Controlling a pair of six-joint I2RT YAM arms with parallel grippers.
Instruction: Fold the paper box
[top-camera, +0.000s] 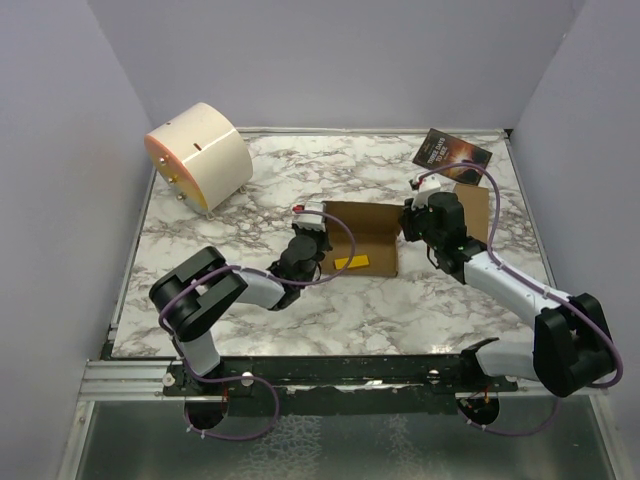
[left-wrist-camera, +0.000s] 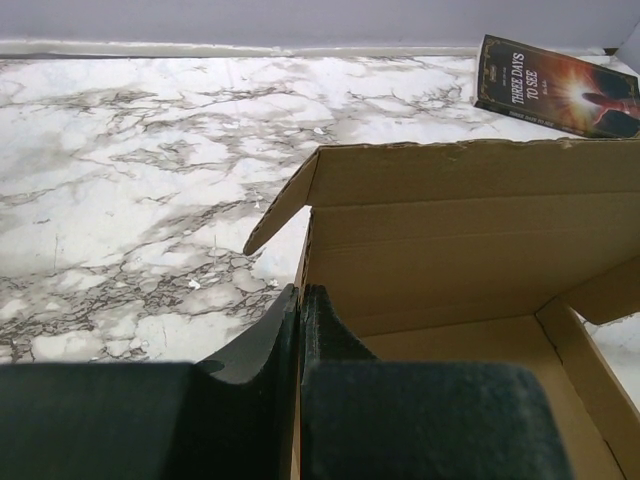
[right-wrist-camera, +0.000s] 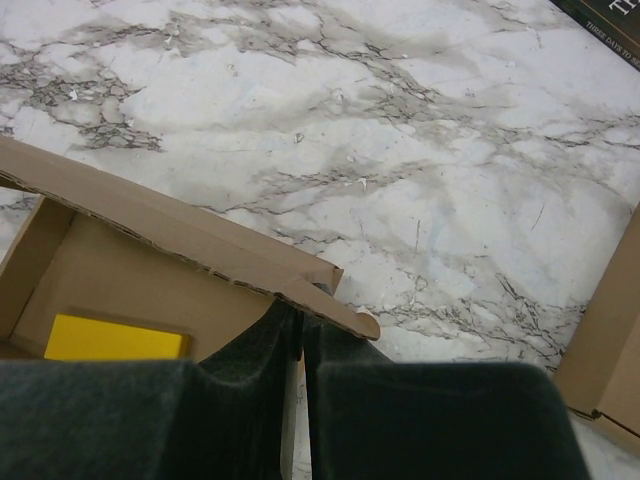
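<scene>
The booklet (left-wrist-camera: 556, 86) runs off the picture's right edge; the right gripper (right-wrist-camera: 300, 325) half hides the yellow slip (right-wrist-camera: 115, 338) in the box (right-wrist-camera: 120, 270).

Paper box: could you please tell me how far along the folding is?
Done: the paper box has a floor and upright walls. In hand: the left gripper and right gripper each pinch a side wall. Left: a corner flap sticks out loose, and the top is open.

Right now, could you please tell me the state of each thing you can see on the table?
paper box: partly folded, walls raised, top open.
left pincer: shut on the box's left wall.
right pincer: shut on the box's right wall.
booklet: closed, lying flat.
cream drum: lying on its side.
</scene>
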